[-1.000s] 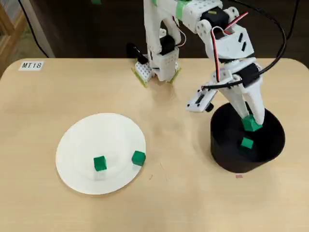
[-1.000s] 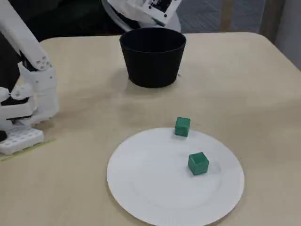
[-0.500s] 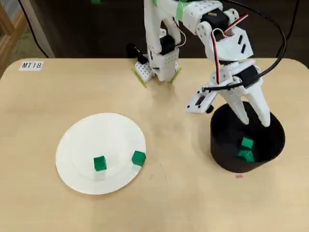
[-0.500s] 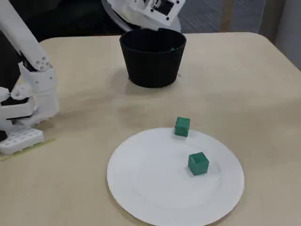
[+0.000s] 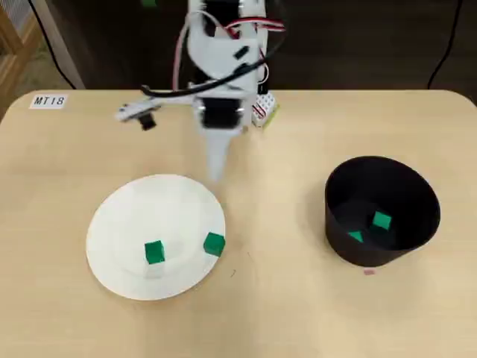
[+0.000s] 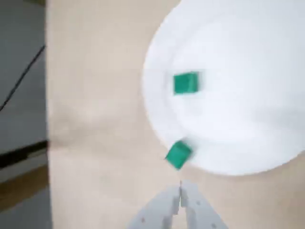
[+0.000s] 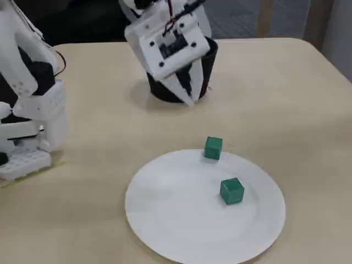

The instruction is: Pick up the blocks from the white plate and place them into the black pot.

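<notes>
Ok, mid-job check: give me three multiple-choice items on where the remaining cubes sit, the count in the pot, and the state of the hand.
1. Where is the green cube nearest the hand?
A. On the plate's rim
B. On the bare table, far from the plate
C. Inside the pot

2. How many green cubes show inside the black pot?
A. None
B. Two
C. Four

3. What state is the hand in?
A. Shut on a cube
B. Wide open
C. Shut and empty

Answers:
1. A: that cube sits at the edge of the white plate, while the other cube lies further in.
2. B: the overhead view shows two cubes, one and another, inside the black pot.
3. C: in the wrist view the hand has its fingertips together with nothing between them.
</notes>
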### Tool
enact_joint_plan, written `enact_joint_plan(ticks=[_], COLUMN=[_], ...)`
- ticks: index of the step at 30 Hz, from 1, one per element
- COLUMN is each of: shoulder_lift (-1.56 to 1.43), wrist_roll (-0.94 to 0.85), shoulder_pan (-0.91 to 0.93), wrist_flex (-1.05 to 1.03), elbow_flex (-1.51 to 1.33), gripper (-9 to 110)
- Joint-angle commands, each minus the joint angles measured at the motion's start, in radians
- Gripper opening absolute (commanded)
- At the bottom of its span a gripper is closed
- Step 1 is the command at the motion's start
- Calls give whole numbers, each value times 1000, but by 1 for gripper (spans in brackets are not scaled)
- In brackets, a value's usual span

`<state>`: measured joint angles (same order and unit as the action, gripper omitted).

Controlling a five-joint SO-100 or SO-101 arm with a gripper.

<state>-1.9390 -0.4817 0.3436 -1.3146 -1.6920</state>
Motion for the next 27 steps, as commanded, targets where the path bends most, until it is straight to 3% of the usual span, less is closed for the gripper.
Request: enact_joint_plan(ticks=[1,9,27], shoulder_lift=[120,569,922], wrist_roll=[-89,-181,-199], shoulder_pan=[83,104,114], wrist_flex=[-80,-341,-344], elbow_flex=[161,669,884], gripper=[-2,-2,0])
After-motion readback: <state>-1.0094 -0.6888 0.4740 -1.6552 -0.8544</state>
